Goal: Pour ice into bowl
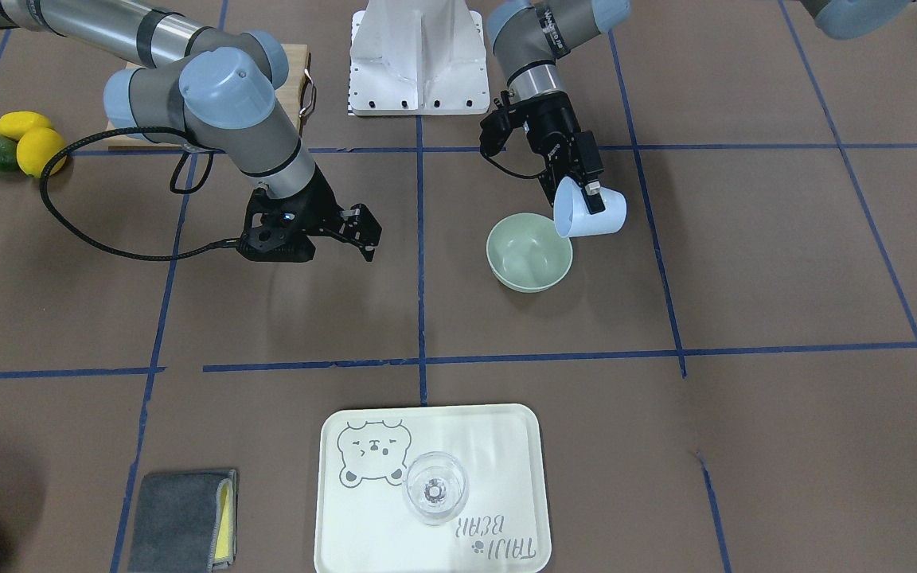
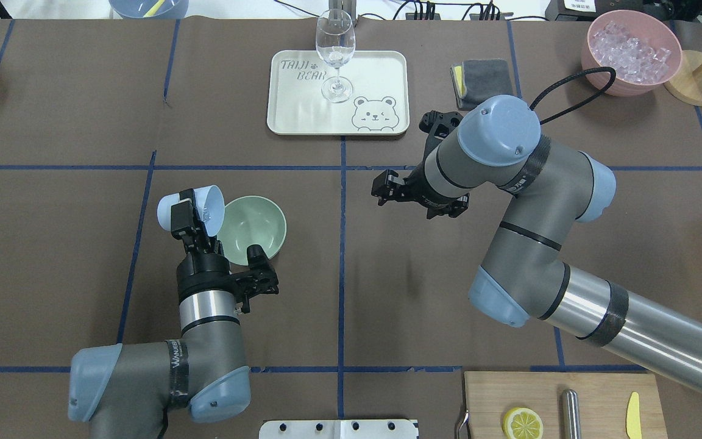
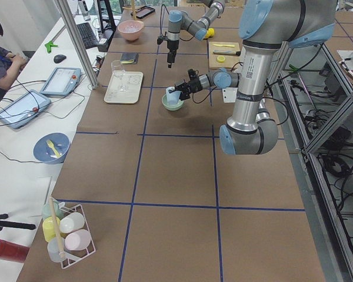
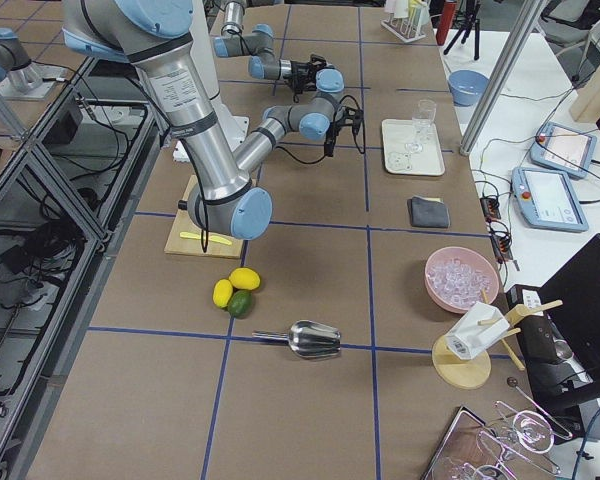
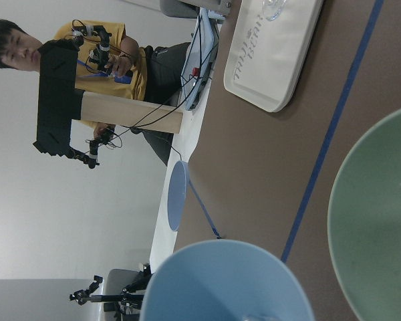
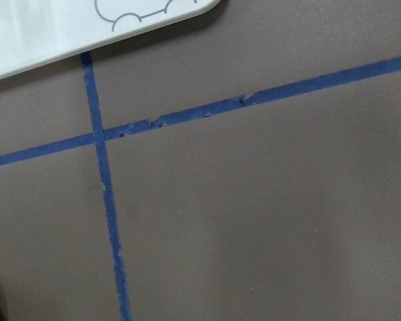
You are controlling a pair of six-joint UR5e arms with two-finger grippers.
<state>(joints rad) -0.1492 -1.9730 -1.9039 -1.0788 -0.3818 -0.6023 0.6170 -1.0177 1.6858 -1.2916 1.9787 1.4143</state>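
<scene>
- The left gripper (image 1: 589,196) was clamped on the wall of a light blue cup (image 1: 600,218), holding it just right of centre in the front-facing view.
- The cup lay tipped on its side with its long axis nearly level. Its mouth pointed to frame left and slightly down, over the right rim of the bowl (image 1: 530,259).
- The sage-green bowl stood upright on the table just below and left of the cup; ice could not be made out in either.
- The right gripper (image 1: 363,232) hung left of centre with its fingers apart and nothing between them.
- The table (image 1: 745,278) was covered in brown paper marked with a grid of blue tape.
- At bottom centre, a bear-printed tray (image 1: 506,446) carried a stemmed glass (image 1: 435,487); lemons (image 1: 40,150) lay at upper left.
</scene>
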